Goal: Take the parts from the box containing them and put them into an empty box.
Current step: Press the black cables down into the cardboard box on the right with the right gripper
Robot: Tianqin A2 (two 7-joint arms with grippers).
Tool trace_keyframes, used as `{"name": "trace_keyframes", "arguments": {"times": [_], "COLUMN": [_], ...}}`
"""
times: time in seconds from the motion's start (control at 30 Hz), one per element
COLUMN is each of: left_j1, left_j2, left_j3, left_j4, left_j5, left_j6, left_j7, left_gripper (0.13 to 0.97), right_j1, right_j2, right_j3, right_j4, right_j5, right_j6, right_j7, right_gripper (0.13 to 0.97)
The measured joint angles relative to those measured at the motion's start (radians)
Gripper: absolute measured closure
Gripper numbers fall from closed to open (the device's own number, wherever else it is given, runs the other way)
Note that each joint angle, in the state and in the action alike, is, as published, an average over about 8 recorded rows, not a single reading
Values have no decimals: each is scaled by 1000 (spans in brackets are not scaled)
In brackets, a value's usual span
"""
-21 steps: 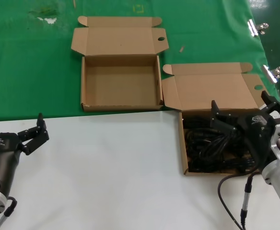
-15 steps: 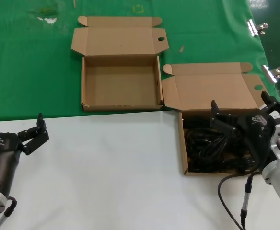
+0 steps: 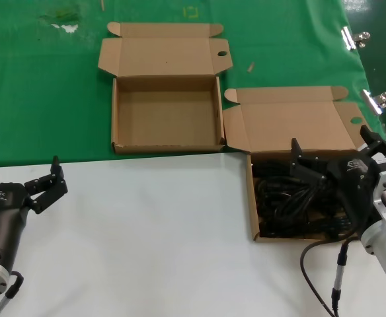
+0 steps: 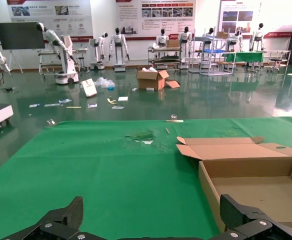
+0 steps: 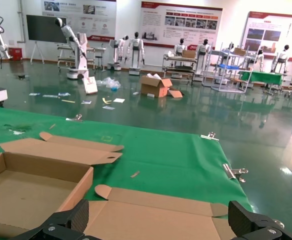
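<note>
Right hand spread wide, holding nothing, hovering over the cords in the full box at the bench's right. Left hand also spread and empty, parked low at bench left. Empty box sits on the green cloth, lid back, just beside the full box's flap. Only the head view shows the cords; the right wrist view shows both boxes' flaps and four clips on the cloth edge.

Black cords, brown boxes
</note>
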Motion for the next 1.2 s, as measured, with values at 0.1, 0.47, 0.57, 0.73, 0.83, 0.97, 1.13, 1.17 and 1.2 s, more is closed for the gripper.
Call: {"name": "trace_keyframes", "arguments": {"times": [0.1, 0.47, 0.57, 0.73, 0.83, 0.97, 1.13, 1.17, 1.2], "left_j1": [0, 0, 0, 0, 0, 0, 0, 0, 0], "left_j2": [0, 0, 0, 0, 0, 0, 0, 0, 0], "left_j3": [0, 0, 0, 0, 0, 0, 0, 0, 0], "left_j4": [0, 0, 0, 0, 0, 0, 0, 0, 0], "left_j5": [0, 0, 0, 0, 0, 0, 0, 0, 0], "left_j6": [0, 0, 0, 0, 0, 0, 0, 0, 0], "left_j7": [0, 0, 0, 0, 0, 0, 0, 0, 0], "left_gripper": [148, 234, 234, 328, 384, 491, 597, 620, 644], "right_j1": [0, 3, 6, 12, 20, 41, 86, 98, 110], "right_j2": [0, 4, 7, -3, -1, 32, 108, 125, 143], "right_j3": [0, -5, -9, 8, 18, 4, -46, -57, -67], "right_j4": [0, -2, -4, -8, -13, -29, -57, -63, -69], "right_j5": [0, 2, -2, -27, -44, -60, -84, -88, -92], "right_j6": [0, 6, 12, -7, -31, -56, -102, -119, -138], "right_j7": [0, 2, -4, -55, -89, -98, -72, -68, -66], "right_gripper": [129, 129, 129, 129, 129, 129, 129, 129, 129]}}
